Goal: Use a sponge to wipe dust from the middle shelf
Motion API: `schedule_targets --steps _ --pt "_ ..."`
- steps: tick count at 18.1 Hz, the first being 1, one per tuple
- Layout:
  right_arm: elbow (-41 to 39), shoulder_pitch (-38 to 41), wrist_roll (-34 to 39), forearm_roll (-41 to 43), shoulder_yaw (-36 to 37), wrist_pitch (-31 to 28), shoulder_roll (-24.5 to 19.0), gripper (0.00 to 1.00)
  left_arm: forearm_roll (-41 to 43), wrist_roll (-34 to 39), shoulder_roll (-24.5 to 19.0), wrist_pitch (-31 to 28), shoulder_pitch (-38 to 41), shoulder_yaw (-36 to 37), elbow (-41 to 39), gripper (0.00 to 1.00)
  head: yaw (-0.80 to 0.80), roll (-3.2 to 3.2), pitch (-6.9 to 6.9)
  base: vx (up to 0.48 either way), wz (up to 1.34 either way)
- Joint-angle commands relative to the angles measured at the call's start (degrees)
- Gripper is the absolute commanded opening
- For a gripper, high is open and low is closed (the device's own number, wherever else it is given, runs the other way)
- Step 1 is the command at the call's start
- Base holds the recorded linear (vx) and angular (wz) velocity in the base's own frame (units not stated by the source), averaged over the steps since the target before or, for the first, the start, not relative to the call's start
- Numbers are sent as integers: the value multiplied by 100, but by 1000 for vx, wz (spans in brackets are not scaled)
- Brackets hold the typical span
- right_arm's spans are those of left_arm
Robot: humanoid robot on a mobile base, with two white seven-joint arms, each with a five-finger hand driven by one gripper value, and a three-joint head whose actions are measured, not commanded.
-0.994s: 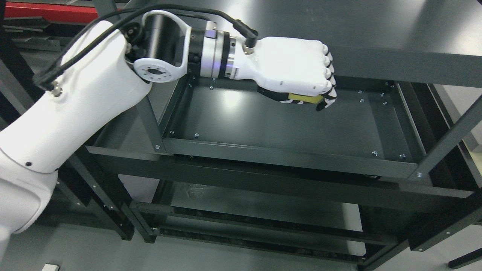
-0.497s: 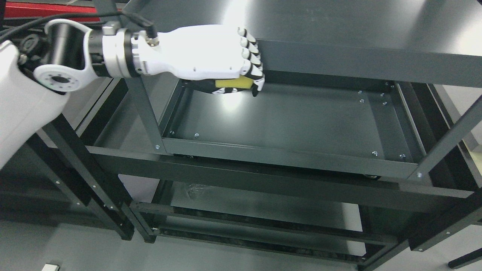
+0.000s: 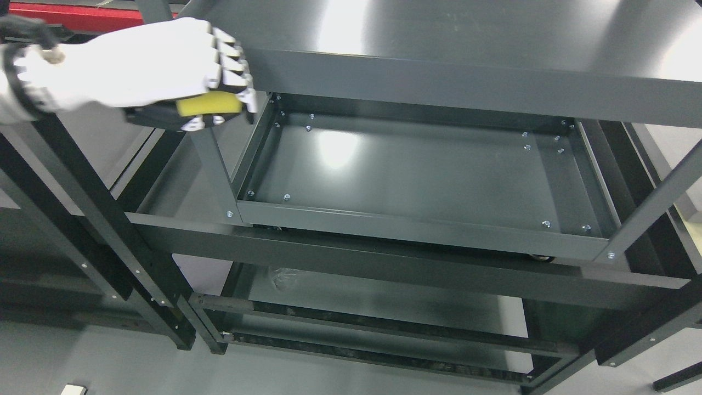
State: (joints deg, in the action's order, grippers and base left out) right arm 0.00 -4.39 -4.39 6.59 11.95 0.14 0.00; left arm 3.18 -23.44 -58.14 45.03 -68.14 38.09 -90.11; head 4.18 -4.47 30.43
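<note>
My left hand (image 3: 216, 107) is white with black finger joints and shows at the upper left of the head view. It is shut on a yellow sponge (image 3: 209, 102). The hand is level with the top shelf's front edge, in front of the rack's front left post (image 3: 214, 164) and outside the rack. The middle shelf (image 3: 417, 175) is a dark grey metal tray with a raised rim and small screws at its corners. Nothing lies on it. The right arm does not show.
The dark top shelf (image 3: 466, 49) overhangs the back of the middle shelf. A lower shelf (image 3: 384, 307) lies beneath. Dark frame posts (image 3: 652, 203) stand at the right. A red rail (image 3: 71, 11) runs along the far upper left.
My left hand, still holding the sponge, has moved from over the middle shelf's back right to the left, to in front of the front left post. The arm has mostly left the picture.
</note>
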Motion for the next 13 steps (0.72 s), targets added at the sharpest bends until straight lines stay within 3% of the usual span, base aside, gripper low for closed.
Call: schedule_targets --steps 1,3,6,9,10,13 --pt "-100 0 17 0 0 -418 100 100 -1133 23 -2061 -3 434 -1048 -217 5 0 0 0 0 0" --pt "-100 0 26 0 0 -418 100 100 -1722 102 -1851 -3 451 -1268 -208 5 0 0 0 0 0" --pt "-100 0 26 0 0 -418 100 100 -2295 426 -1018 -3 451 -1793 -86 5 0 0 0 0 0" --pt "-100 0 26 0 0 -418 100 100 -2287 524 509 -3 976 -3136 -41 5 0 0 0 0 0" --pt "-100 0 18 0 0 -418 100 100 -2261 524 1002 -333 1196 -3445 -76 5 0 0 0 0 0" --pt "-100 0 26 0 0 -418 100 100 -2103 542 2426 -864 1759 -3677 -295 4 0 0 0 0 0"
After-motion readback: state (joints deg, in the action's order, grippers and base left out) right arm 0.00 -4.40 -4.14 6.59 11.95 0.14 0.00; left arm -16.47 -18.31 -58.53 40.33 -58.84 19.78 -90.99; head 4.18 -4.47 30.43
